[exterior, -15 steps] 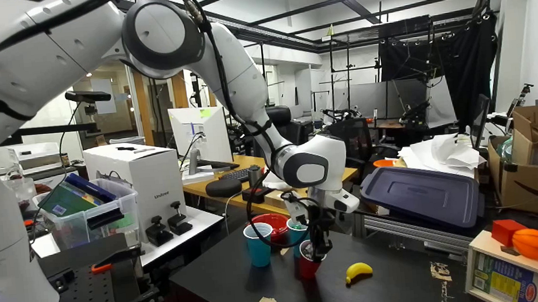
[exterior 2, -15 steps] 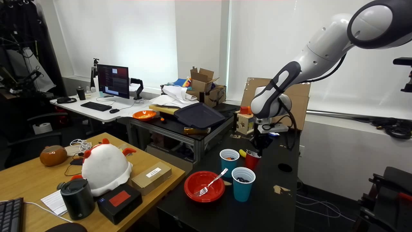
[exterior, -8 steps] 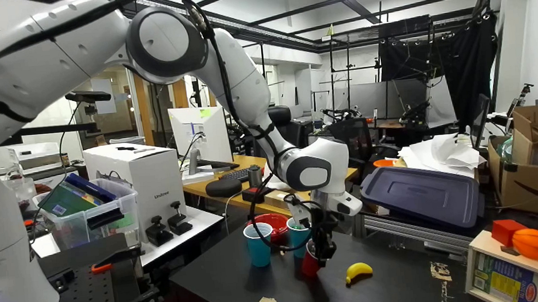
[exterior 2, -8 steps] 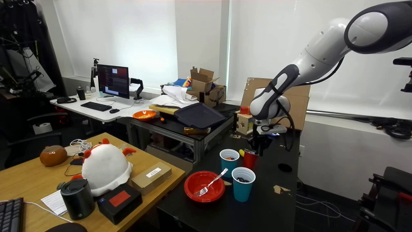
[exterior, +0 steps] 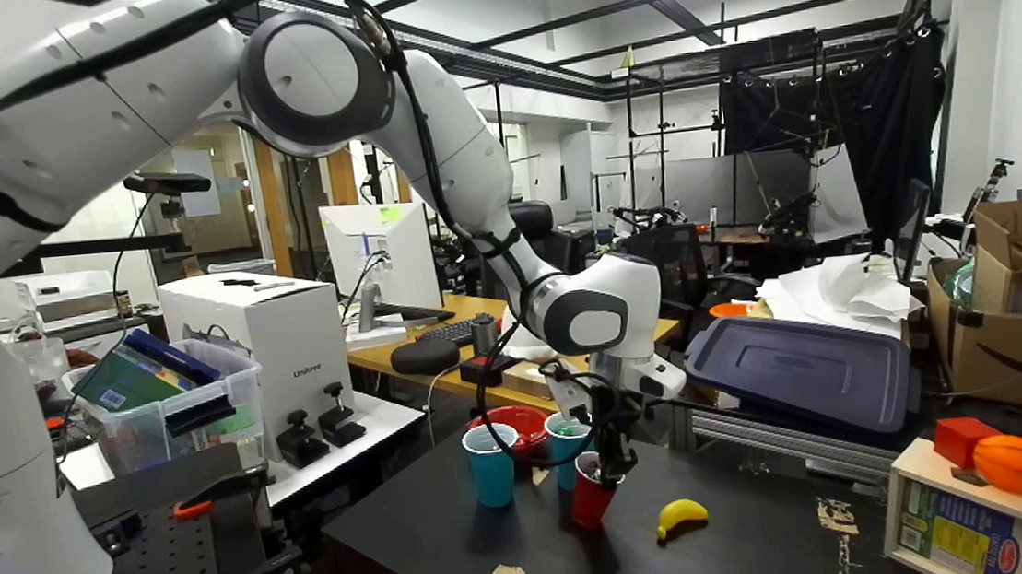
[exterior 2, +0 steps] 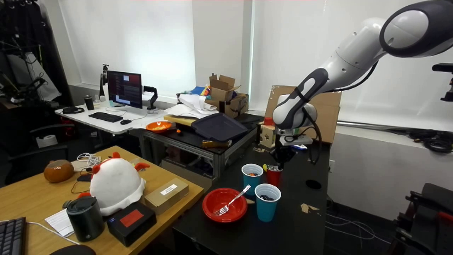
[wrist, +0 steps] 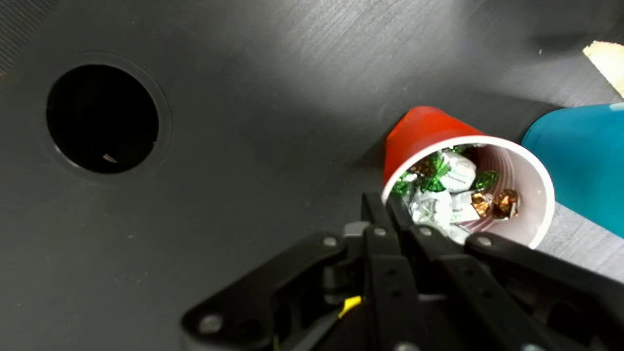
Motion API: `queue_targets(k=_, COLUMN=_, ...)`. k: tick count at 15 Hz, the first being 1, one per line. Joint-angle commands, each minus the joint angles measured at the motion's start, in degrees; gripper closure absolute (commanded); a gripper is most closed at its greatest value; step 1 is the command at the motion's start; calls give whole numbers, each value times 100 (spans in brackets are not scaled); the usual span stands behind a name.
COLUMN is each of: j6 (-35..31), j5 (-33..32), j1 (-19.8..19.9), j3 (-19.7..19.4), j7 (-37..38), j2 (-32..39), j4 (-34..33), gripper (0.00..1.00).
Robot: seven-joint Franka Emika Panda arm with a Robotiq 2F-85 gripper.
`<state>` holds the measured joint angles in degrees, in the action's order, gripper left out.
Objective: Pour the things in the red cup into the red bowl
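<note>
Red cup [exterior: 591, 506] is being pinched at its rim by fingers [wrist: 375, 214]; through slipping, spillage of candies [wrist: 460, 207] is probably being risked.

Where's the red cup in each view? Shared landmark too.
In an exterior view: red cup, low, just right of centre.
In an exterior view: red cup, lower half, right of centre.
Wrist view: red cup, right of centre.
Landmark: nearest blue cup, beside it in all three.
</note>
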<state>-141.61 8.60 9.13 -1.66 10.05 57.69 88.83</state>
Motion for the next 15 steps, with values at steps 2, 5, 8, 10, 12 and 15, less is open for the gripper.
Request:
queue_targets(k=2, j6=-146, j5=54, j1=-23, j3=-7, j7=-213, j2=-374, j4=343, gripper=99)
queue_targets(k=5, j6=-150, j5=-86, j1=-230, j3=-190, j7=-43, j2=-811, j4=768, gripper=99)
queue_targets(k=8, j6=-22, j5=-378, j1=-611, j3=-494, j7=179, j2=-1362, j4=1271, gripper=99)
queue_targets(k=10, j6=154, j5=-664, j1=-901, j3=-692, j7=327, j2=-1784, j4=1622, gripper=99)
queue_targets(k=12, j6=381, j5=-1016, j1=-1193, j3=-869, j7=511, j2=-2171, j4=1909, gripper=99)
queue_targets(k=15, j6=939, j5=-1549, j1=-1543, j3=-971, j7=781, j2=-2635, j4=2100, gripper=99)
